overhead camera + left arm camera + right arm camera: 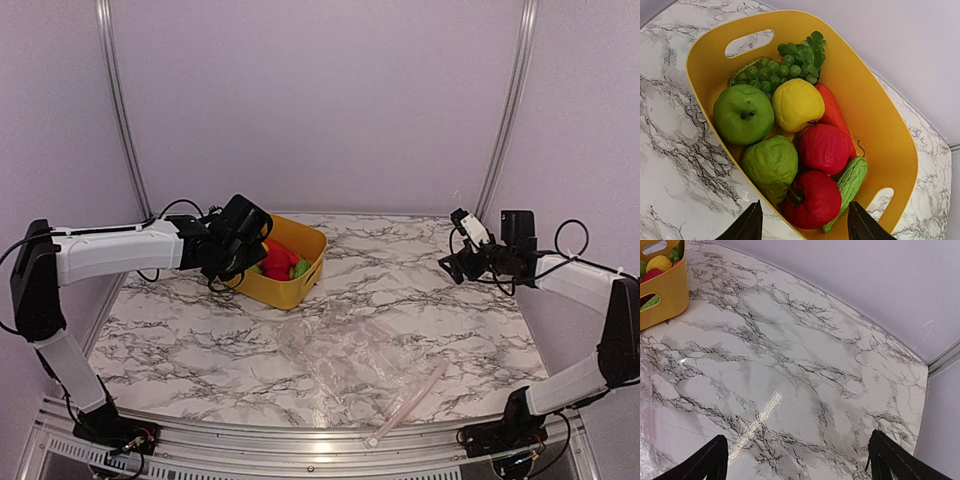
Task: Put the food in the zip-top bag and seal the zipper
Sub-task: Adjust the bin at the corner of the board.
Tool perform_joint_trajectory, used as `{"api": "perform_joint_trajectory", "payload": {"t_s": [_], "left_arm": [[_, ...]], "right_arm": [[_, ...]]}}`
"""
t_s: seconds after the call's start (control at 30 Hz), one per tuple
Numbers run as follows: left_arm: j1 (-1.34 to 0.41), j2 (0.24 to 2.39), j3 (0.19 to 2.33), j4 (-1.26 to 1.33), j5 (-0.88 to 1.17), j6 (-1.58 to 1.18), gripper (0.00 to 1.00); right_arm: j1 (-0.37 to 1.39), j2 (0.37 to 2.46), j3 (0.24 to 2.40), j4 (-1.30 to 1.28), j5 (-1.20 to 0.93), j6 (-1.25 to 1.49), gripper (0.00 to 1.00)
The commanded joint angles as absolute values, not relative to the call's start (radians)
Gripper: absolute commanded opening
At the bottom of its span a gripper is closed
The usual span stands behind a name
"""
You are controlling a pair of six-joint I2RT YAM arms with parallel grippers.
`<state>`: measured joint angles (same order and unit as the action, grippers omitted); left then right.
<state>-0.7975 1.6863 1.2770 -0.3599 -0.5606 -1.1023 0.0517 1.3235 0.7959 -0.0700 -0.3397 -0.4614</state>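
Observation:
The food lies in a yellow bin (880,120): a green apple (742,114), a yellow lemon (796,104), green grapes (767,72), a wrinkled green fruit (770,165), three red pieces including a tomato (812,200), and a bumpy green gourd (850,182). My left gripper (806,227) hovers open over the bin's near end, with the tomato below the gap between its fingers and nothing held. The clear zip-top bag (350,350) lies flat on the table in front of the bin, its pale pink zipper (410,405) towards the near edge. My right gripper (797,462) is open above bare marble.
The yellow bin (300,290) stands at the back left of the marble table (420,290), with slot handles at both ends. Purple walls close the back and sides. The right arm (560,275) hangs over the table's right side, away from the bag.

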Motion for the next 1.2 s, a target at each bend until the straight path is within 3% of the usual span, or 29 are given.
{"api": "perform_joint_trajectory", "payload": {"t_s": [0.0,0.63,0.97,1.17], "left_arm": [[-0.783,1.754,1.342,-0.516,-0.593,-1.217,0.58],[-0.739,1.861,1.378,-0.531,-0.544,-1.261,0.41],[-0.71,1.835,1.339,-0.522,-0.539,-1.206,0.17],[-0.701,1.793,1.304,-0.524,-0.575,-1.173,0.12]], "right_arm": [[0.06,1.29,0.822,-0.088,-0.36,-0.476,0.94],[0.059,1.288,0.826,-0.103,-0.369,-0.484,0.94],[0.059,1.29,0.825,-0.1,-0.359,-0.487,0.93],[0.06,1.29,0.825,-0.101,-0.354,-0.487,0.93]]}}
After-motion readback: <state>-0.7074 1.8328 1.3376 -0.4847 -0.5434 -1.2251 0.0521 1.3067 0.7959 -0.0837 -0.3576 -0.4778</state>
